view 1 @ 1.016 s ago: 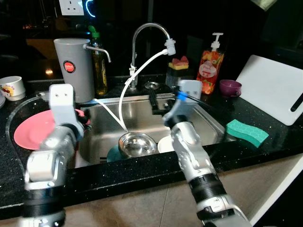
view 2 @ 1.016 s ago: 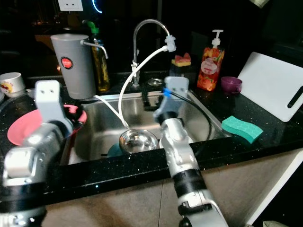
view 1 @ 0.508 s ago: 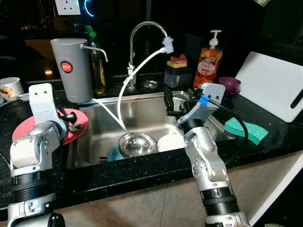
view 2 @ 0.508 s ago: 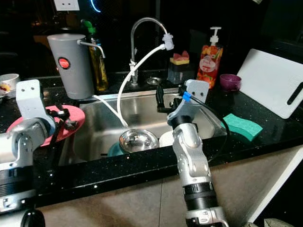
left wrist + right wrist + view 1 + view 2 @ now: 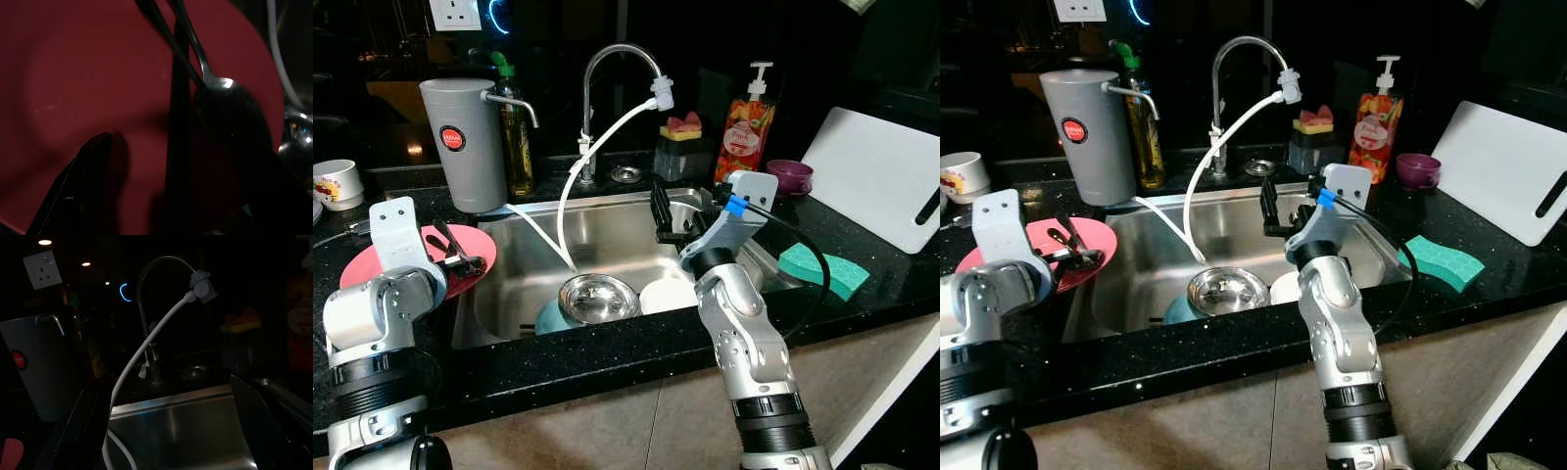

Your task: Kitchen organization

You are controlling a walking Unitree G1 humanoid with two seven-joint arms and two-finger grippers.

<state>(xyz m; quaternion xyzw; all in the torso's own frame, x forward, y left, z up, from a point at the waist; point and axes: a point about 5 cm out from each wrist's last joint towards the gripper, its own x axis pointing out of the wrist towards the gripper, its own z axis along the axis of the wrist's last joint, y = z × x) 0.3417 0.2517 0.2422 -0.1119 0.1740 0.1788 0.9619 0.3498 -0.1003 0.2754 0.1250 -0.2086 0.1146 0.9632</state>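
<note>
Spoon [image 5: 230,105] lies on the pink plate [image 5: 372,266] at the left of the sink [image 5: 607,235], crossed with two other dark utensils whose kind cannot be told. The left gripper [image 5: 450,250] hangs low over them, its jaws apart with 1 finger on each side of the handles (the wrist view shows the gap but no contact).

The likeliest fault is a poor pinch: the 3 handles overlap, so closing there could catch more than one, or flip the spoon off the plate's rim onto the worktop [image 5: 862,304]. The plate sits just beside the sink's edge, and a push from the fingers might slide it toward the basin.

The right gripper [image 5: 664,211] is held above the sink with jaws apart and holds nothing. Below it rest a steel bowl [image 5: 597,297], a white dish [image 5: 668,294] and a teal one [image 5: 546,318], all close together. The white hose [image 5: 597,157] from the tap [image 5: 622,59] runs down into the basin and would snag an arm reaching across. A grey jug [image 5: 468,137] stands close behind the plate, hemming in the left arm. Green sponge [image 5: 822,269], soap bottle [image 5: 748,122], purple cup [image 5: 789,178] and white board [image 5: 876,171] lie well clear to the right.
</note>
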